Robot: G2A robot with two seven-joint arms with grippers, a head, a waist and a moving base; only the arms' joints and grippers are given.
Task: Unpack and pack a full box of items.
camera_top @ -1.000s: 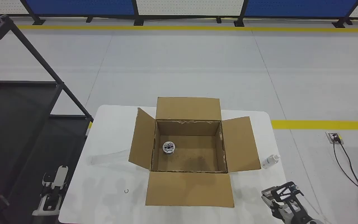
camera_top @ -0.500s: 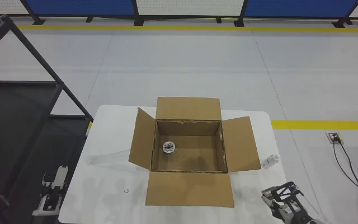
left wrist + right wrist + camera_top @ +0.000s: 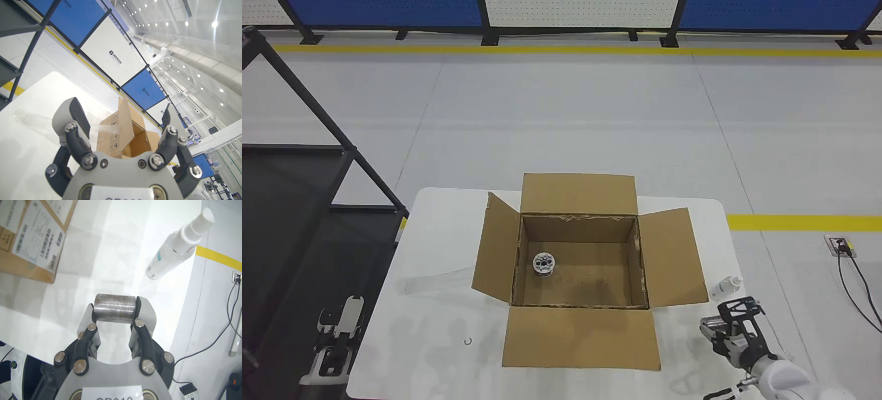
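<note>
Right end effector [image 3: 114, 309] gripping metal cylinder [image 3: 114, 312], spray bottle [image 3: 170, 256] nearby on table

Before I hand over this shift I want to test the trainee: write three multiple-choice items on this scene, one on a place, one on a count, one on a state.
1. Where is the spray bottle?
A. in the box
B. in the left jaws
C. on the table, outside the box

2. How many items lie in the box?
A. none
B. one
C. three

3. What state are the right jaws in?
A. shut on a metal cylinder
B. open and empty
C. shut on the bottle

Answers:
1 C: it sits on the white table by the box's right flap.
2 B: a single small round thing lies on the box floor.
3 A: the right wrist view shows the cylinder clamped between both jaws.
</note>
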